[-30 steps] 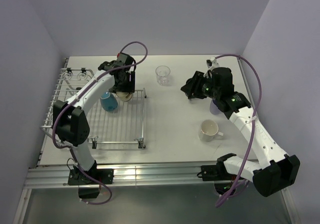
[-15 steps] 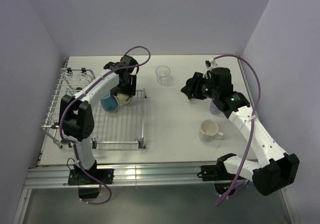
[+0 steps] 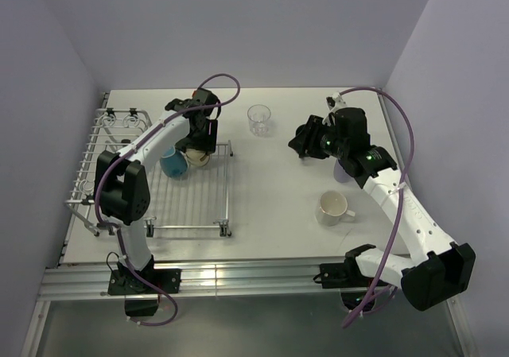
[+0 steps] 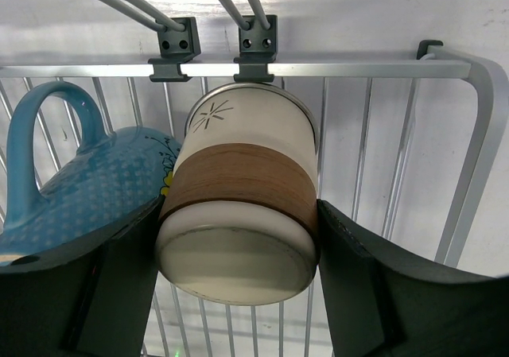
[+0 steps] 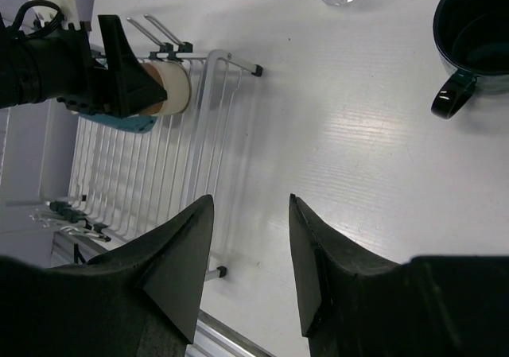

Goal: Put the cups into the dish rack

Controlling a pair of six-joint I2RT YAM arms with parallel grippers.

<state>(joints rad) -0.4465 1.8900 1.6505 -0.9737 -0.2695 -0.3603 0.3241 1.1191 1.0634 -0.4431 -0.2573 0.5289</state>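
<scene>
My left jaws are clamped on the brown-banded cup (image 4: pixel 238 206), inside the rack (image 4: pixel 469 134) at its far rail just beside the blue mug (image 4: pixel 87 190); I should seat it on the wires before parting them, then withdraw straight.

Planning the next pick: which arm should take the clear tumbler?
Right. The right gripper is open and empty, near the clear tumbler. The left gripper is shut on the brown-banded cup in the dish rack.
</scene>
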